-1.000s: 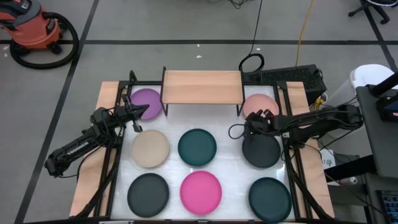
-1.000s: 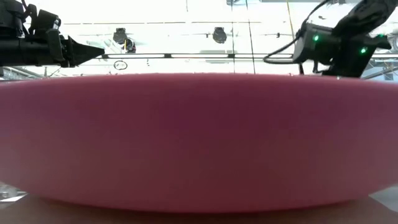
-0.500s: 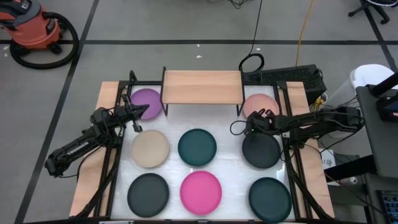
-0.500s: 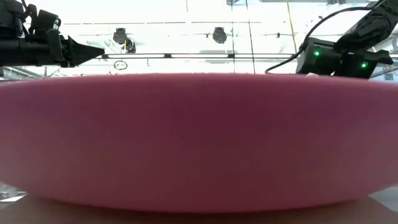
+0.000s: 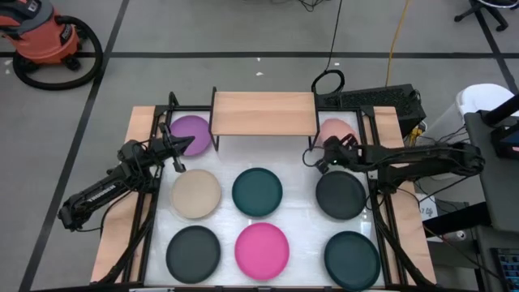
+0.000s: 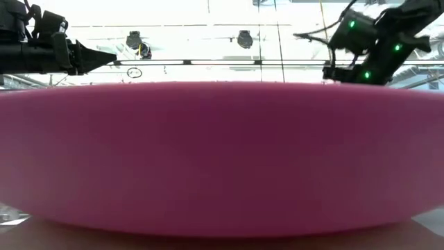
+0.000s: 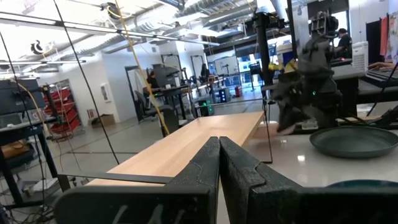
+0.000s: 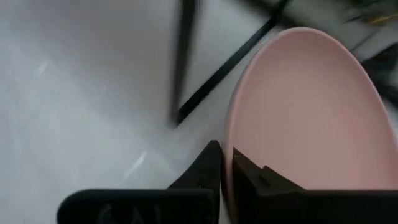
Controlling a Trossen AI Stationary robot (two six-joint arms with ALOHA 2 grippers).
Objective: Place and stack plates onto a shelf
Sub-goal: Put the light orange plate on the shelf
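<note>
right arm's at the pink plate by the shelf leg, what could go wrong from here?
The right gripper straddles the salmon pink plate at its very rim; a thin bite could slip when lifted. The shelf has a black leg close beside that plate, so a lift or swing might clip it.

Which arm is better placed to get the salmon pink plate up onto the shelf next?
The right. Its tool is already at the salmon pink plate, fingers astride the rim beside the shelf. The left tool sits shut near the purple plate.
</note>
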